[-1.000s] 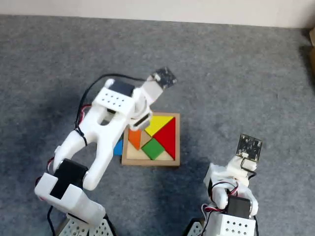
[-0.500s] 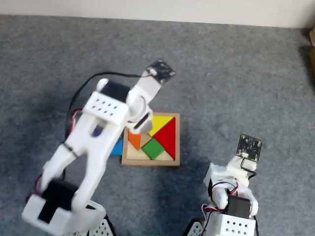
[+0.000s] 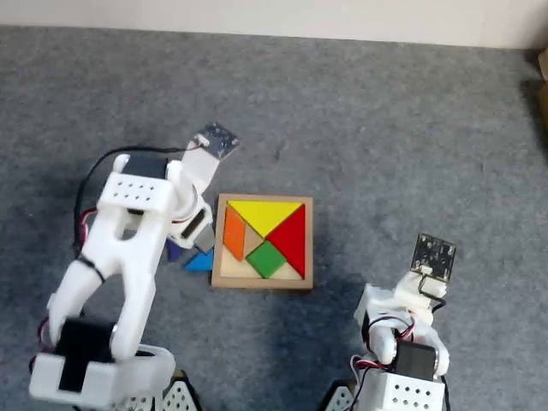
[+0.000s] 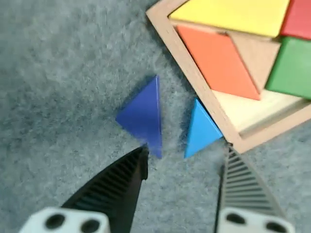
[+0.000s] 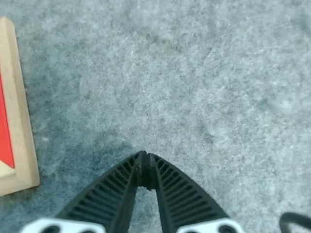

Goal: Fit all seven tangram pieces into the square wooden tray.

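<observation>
High view, looking down on grey carpet: the square wooden tray sits near the middle, between the two arms. Five pieces lie inside it. A large yellow triangle lies along the far edge and a large red triangle along the side nearest the right arm. A green square sits below the middle, an orange parallelogram lies on the side nearest the left arm, and a small tan triangle is tucked between them. Two pieces lie outside on the carpet: a light blue triangle against the tray's outer rim and a dark blue triangle just beyond it.

The left arm leans over these two loose pieces, and from overhead its body covers the fingers. The left wrist view supplies them. The left gripper is spread wide and holds nothing. One fingertip is at the near corner of the dark blue triangle, the other at the tray's rim, and the light blue triangle lies between them. This close view also picks out a pale strip of bare tray floor in the corner beside the orange and green pieces.

The right arm sits folded by its base, well apart from the tray. The right wrist view shows the right gripper with its fingers pressed together, empty, above bare carpet.
</observation>
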